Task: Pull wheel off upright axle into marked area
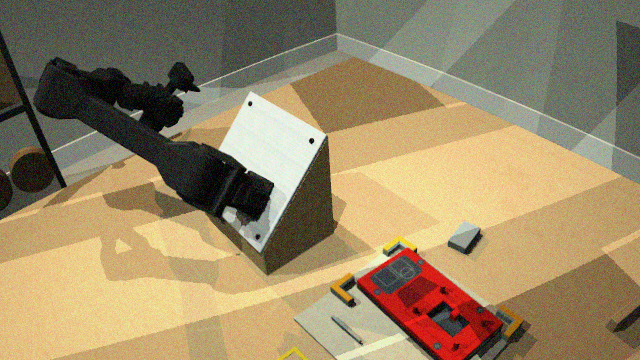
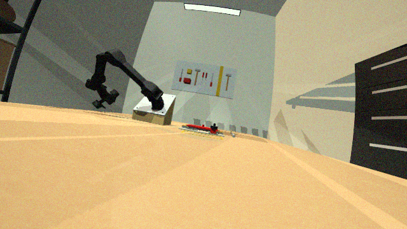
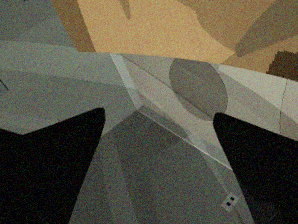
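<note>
Arm [image 1: 150, 145] reached to upper left of top view from its base on the slanted white plate [image 1: 272, 145] of a wedge block [image 1: 300, 215] at frame centre. Gripper [image 1: 250, 212] was in the air at upper left, well away from the plate, fingers spread wide, nothing seen clamped btwn them. They weren't touching the plate.

Wheel and axle: not made out in top or exterior view; arm base covered that part of the plate. Wrist view was of the room walls and bench top, and hard to read: pale grey faceted surfaces [image 3: 153, 183] filled the middle, dark shapes at lower left and lower right, prob. the fingers, not certain.

Around, top view:
- red flat fixture [image 1: 430, 305] at lower right, on a grey mat [image 1: 325, 320] w/ yellow corner brackets [image 1: 399, 244].
- thin grey rod [image 1: 346, 330] lying on the mat, left of the red fixture, apart from it.
- small grey block [image 1: 464, 237] on the bench [image 1: 500, 165], right of the wedge, well apart.
- dark rack frame [image 1: 30, 110] and round wooden pieces [image 1: 31, 169] at far left edge.

Exterior view: tool board [image 2: 203, 79] on the far wall behind the wedge; dark drawer unit [image 2: 381, 111] at right edge.
</note>
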{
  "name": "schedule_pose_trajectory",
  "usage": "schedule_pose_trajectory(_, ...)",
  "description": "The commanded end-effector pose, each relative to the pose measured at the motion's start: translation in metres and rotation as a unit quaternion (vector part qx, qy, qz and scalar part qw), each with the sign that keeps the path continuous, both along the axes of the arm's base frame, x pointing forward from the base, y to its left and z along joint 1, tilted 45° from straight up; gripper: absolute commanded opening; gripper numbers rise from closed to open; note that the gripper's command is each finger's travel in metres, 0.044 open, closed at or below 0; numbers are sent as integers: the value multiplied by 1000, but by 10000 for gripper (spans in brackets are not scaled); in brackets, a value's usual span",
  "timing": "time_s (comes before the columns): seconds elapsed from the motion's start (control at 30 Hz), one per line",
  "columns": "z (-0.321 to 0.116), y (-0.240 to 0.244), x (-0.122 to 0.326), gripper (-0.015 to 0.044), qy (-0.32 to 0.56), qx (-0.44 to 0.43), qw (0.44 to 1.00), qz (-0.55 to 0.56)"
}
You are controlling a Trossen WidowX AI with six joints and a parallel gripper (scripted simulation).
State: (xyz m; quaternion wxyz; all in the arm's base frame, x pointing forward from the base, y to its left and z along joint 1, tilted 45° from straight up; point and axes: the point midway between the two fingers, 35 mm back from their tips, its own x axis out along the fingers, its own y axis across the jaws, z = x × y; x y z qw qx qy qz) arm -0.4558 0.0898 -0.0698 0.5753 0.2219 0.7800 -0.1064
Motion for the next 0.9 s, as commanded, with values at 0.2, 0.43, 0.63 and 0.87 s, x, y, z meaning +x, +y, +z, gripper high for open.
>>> schedule_pose_trajectory(0.2, -1, 66, 28, 300, -1, -5, 988, -155)
schedule_pose_trajectory(0.43, 0, 140, 77, 300, 6, -15, 936, -353)
schedule_pose_trajectory(0.63, 3, 193, 127, 300, 17, -20, 861, -508)
schedule_pose_trajectory(0.87, 1, 244, 202, 300, 24, -17, 736, -676)
